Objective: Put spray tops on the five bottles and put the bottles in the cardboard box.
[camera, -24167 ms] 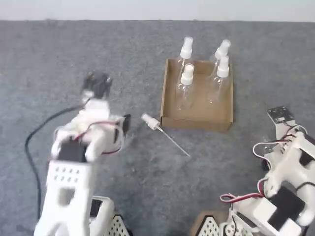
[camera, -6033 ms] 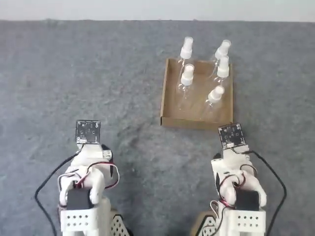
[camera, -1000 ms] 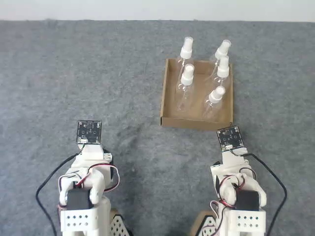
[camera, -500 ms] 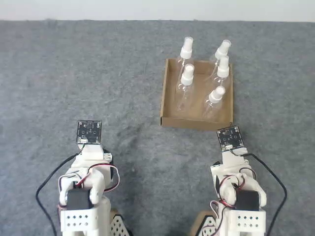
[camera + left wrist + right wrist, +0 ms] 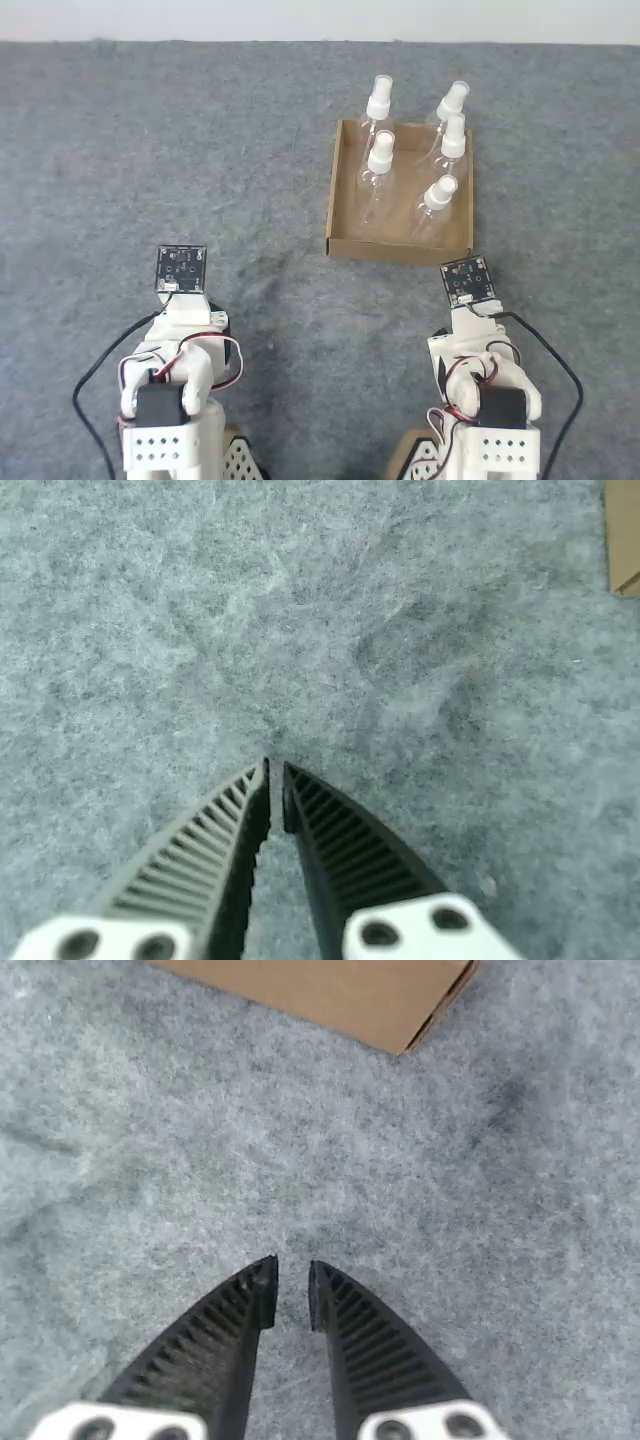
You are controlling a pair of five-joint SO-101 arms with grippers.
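Observation:
The cardboard box (image 5: 398, 247) sits on the grey carpet at the back right. In it stand five clear bottles with white spray tops: two at the far side (image 5: 378, 97) (image 5: 452, 101), two in the middle (image 5: 380, 155) (image 5: 453, 136) and one nearer the front right (image 5: 437, 194). The left arm (image 5: 180, 330) and the right arm (image 5: 475, 345) are folded back at the near edge, away from the box. My left gripper (image 5: 275, 768) is shut over bare carpet. My right gripper (image 5: 291, 1268) is shut too, holding nothing, a short way before the box's front wall (image 5: 320, 990).
Grey carpet covers the whole table, with open room left of the box and between the arms. A corner of the box (image 5: 625, 535) shows far off in the left wrist view. A black cable (image 5: 85, 390) loops beside the left arm's base.
Since the oldest frame the loose spray top has left the carpet, a fifth topped bottle stands in the box, and both arms have drawn back. Nothing has moved in the last second.

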